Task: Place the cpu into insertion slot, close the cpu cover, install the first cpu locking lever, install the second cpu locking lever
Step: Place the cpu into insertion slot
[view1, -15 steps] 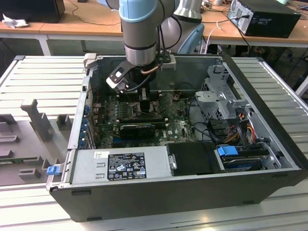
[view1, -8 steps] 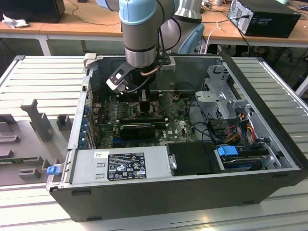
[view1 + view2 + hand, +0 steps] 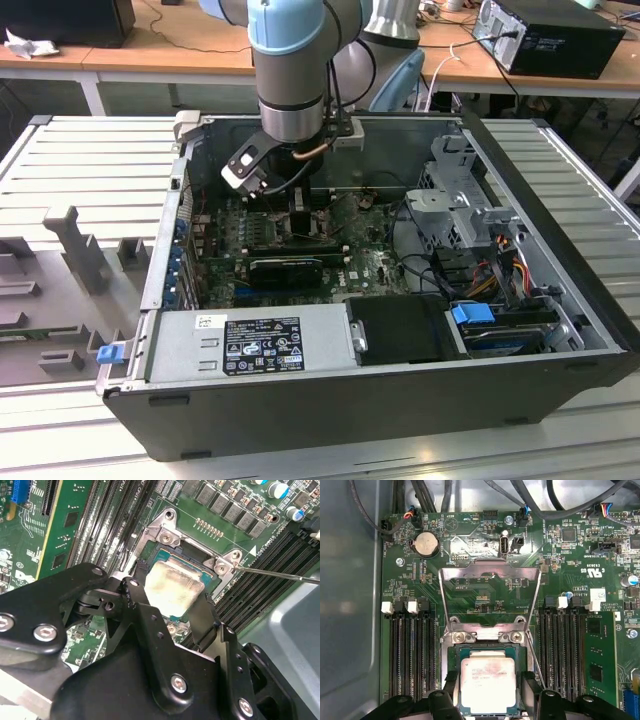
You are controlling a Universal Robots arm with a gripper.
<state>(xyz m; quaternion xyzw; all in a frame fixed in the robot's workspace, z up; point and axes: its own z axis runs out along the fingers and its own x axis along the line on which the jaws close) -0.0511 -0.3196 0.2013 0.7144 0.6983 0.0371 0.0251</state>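
Right, your gripper (image 3: pixel 300 215) is down inside the open computer case (image 3: pixel 400 400), low over the green motherboard (image 3: pixel 570 545). In both wrist views the two black fingers (image 3: pixel 206 617) sit one on each side of the cpu (image 3: pixel 486 682). They are parted wide and not closed against its edges, so you don't have the chip in your grip yet. And the cpu lies flat, silver face up, inside the insertion slot (image 3: pixel 161 530), square with the metal rim. Look in the first wrist view: the cpu cover (image 3: pixel 490 569) is flipped back on its hinge, away from the socket, with bare board showing through its open centre. A thin locking lever (image 3: pixel 280 574) angles away from one corner of the socket. Long black memory slots (image 3: pixel 412 650) flank the socket on both sides.
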